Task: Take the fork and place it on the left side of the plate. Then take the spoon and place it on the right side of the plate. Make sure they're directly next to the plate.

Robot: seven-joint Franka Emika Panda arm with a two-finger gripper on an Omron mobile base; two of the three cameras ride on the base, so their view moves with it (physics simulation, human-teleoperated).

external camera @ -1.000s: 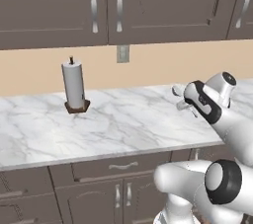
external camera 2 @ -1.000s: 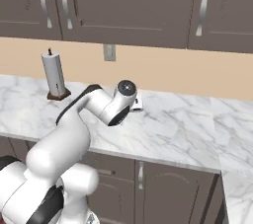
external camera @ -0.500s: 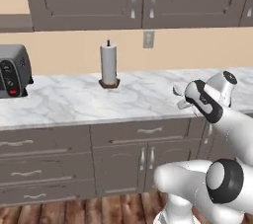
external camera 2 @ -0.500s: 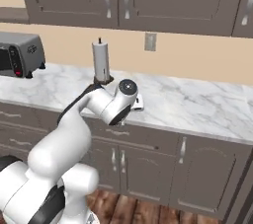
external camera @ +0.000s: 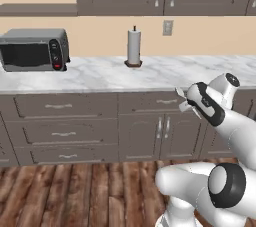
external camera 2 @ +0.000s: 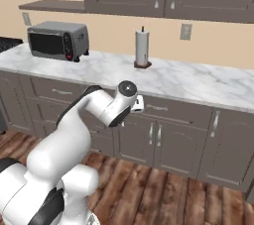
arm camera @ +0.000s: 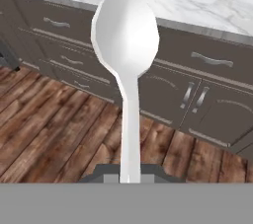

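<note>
Silver spoon (arm camera: 126, 45) is pinched by its handle in the gripper (arm camera: 129, 171), fingers pressed onto the slim stem w/ almost no gap; bowl points away from the hand, out over the cabinet fronts, oval bowl facing the hand cam. In left base view the gripper (external camera: 186, 105) sits in mid-air in front of the grey cabinets (external camera: 120, 131), at about drawer height, below the counter edge, not touching anything; a thin silver bit of the utensil pokes out at its tip. Right base view: wrist (external camera 2: 126, 101) held out in front of the cabinet run, spoon itself too small to make out there. White marble countertop (external camera: 100, 73) carries a silver microwave (external camera: 35, 50) at left and a paper towel roll (external camera: 133, 46) upright on a dark holder near the back wall, well apart from each other. Wall outlet (external camera: 167, 27) just right of the roll. Wood-plank floor (external camera: 75, 196) below. Arm stands back from the counter, floor visible betw. base and cabinets.
</note>
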